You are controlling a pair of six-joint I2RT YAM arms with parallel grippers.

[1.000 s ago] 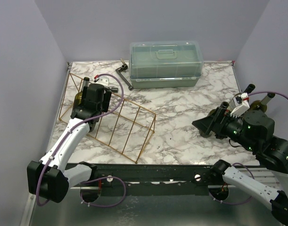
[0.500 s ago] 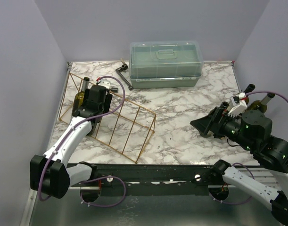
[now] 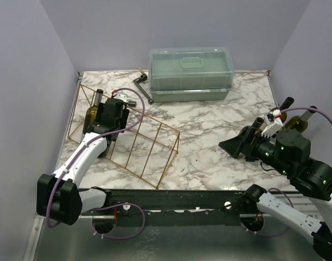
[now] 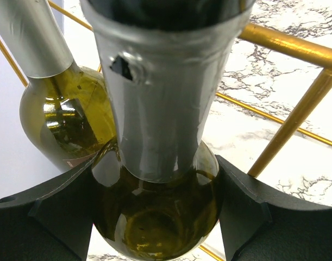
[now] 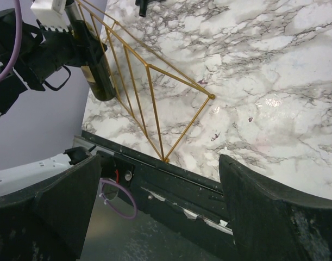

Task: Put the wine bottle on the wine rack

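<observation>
Barely shifted over the last second: left gripper (image 4: 155, 204) clamped on wine bottle (image 4: 160, 136), upper left of frame, at wine rack (image 3: 149, 144). Seating probably underway, release pending. Right gripper (image 3: 236, 145) apart, empty.

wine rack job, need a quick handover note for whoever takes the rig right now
Left gripper: shut on a bottle at the left end of the rack, beside a second bottle.
Right gripper: open, empty, over the right side of the table.
Done: bottle is at the rack.
Left: seat it, release, withdraw. Can't tell if it rests on the bars yet.
</observation>
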